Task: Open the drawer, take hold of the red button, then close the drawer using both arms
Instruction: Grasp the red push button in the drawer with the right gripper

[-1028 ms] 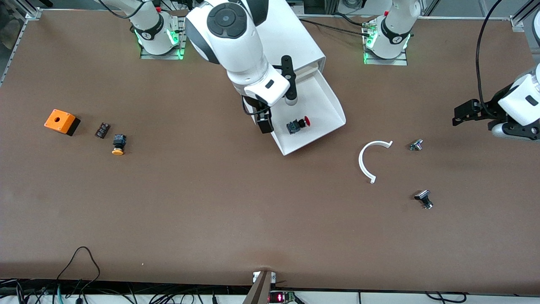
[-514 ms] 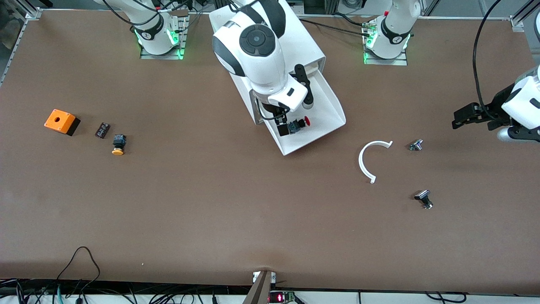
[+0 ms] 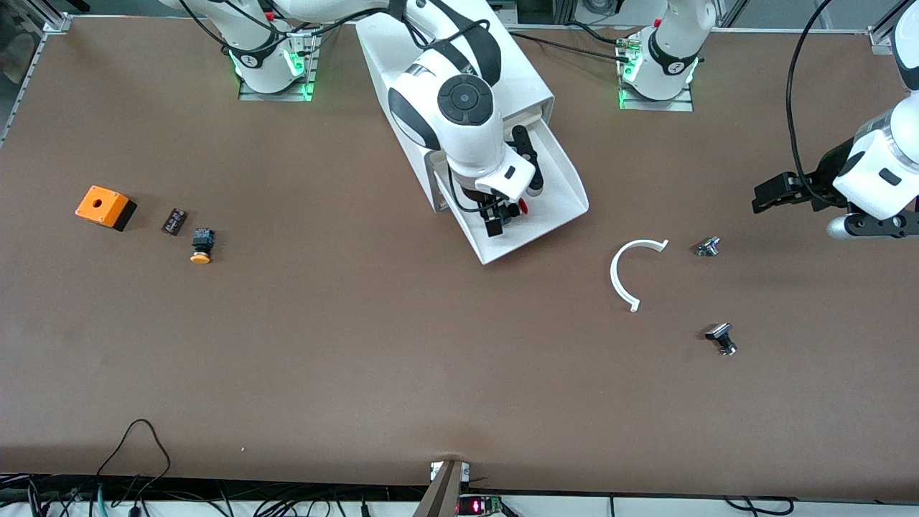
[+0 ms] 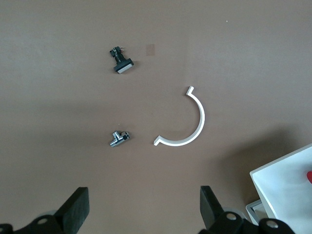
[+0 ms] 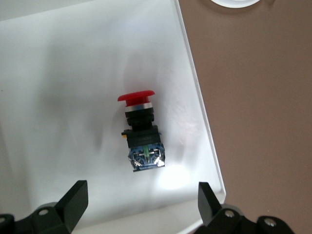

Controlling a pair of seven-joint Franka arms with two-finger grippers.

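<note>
The drawer [image 3: 556, 179] stands pulled out of the white cabinet [image 3: 520, 72], its floor [image 5: 73, 97] bare and white. On that floor the button [image 5: 141, 134] lies on its side, red cap pointing along the front edge. In the front view only a bit of its red cap [image 3: 523, 207] shows. My right gripper [image 5: 141, 204] hangs open just above the drawer, over the button's black end, with a finger [image 5: 73, 200] on either side and nothing touched; the front view shows the right gripper [image 3: 501, 215] there. My left gripper [image 3: 764, 199] waits open over the table at the left arm's end, empty, as the left wrist view confirms for that gripper [image 4: 144, 207].
A white arc-shaped strip [image 3: 632, 269] and a small metal part [image 3: 708, 246] lie between the drawer and the left gripper; a black-and-silver part [image 3: 721, 339] lies nearer the camera. Toward the right arm's end sit an orange box [image 3: 105, 207], a small black block [image 3: 173, 220] and an orange-capped button [image 3: 202, 245].
The right arm has swung from the drawer's side edge to over the button and come lower. The left arm has drifted slightly toward the table's middle. Both grippers stayed open.
</note>
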